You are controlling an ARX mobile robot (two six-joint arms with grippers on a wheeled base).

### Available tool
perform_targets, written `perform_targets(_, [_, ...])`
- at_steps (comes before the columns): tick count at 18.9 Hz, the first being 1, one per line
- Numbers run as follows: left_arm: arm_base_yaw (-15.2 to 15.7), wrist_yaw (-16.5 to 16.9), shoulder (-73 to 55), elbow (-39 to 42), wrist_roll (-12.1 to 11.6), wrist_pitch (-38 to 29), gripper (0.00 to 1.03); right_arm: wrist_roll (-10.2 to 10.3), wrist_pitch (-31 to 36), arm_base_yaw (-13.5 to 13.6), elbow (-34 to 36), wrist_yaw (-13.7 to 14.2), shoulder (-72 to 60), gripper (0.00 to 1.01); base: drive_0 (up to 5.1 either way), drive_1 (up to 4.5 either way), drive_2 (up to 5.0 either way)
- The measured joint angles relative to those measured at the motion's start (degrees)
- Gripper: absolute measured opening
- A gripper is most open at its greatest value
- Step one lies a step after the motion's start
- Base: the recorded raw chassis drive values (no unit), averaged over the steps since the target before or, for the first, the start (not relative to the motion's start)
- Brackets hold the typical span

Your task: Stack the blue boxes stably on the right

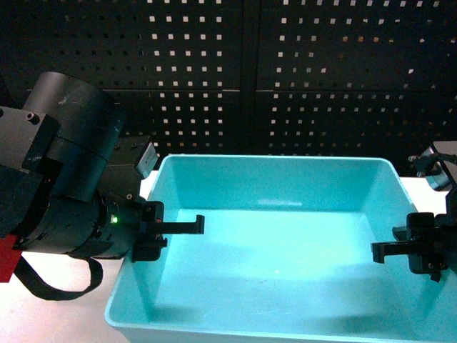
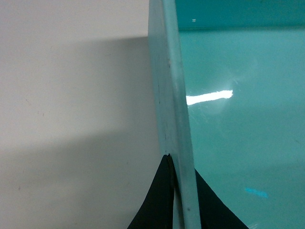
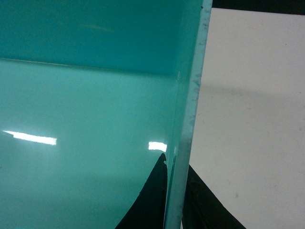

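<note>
A light turquoise blue box (image 1: pixel 271 250) fills the middle of the head view, open side up and empty. My left gripper (image 1: pixel 166 230) is shut on its left wall, one finger inside and one outside. In the left wrist view the gripper (image 2: pixel 183 168) pinches the plain wall of the box (image 2: pixel 238 133). On the right wall my right gripper (image 1: pixel 400 250) is shut the same way. The right wrist view shows this gripper (image 3: pixel 175 164) straddling the wall of the box (image 3: pixel 86 105). I cannot tell whether the box rests on the table.
The white table (image 2: pixel 71 119) lies left of the box and also right of it (image 3: pixel 252 119). A black pegboard wall (image 1: pixel 285 71) stands close behind. My bulky left arm (image 1: pixel 64 179) fills the left side of the head view.
</note>
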State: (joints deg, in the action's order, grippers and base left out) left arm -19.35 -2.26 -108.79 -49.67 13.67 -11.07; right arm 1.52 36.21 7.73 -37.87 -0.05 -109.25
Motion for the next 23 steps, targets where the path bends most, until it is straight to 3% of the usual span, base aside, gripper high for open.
perform_targets(6, [0.5,-0.1,2.6,-0.9,-1.6,0.2,0.02,-0.5,-1.8,-1.0,-2.1,-0.9,4.1,0.08,0.0,0.00,0.0])
perform_targets(14, [1.6,2.5,5.3,-8.9,-2.1,3.9,0.02,-0.9,-5.7,-1.9,-9.2,-0.9,7.9,0.07,0.0,0.00,0.0])
perform_targets(23, [1.0,2.7,8.4,-18.4,-2.8,7.5,0.02,-1.1,-12.0,-3.8,-19.2,-2.2,13.1,0.07,0.0,0.00,0.0])
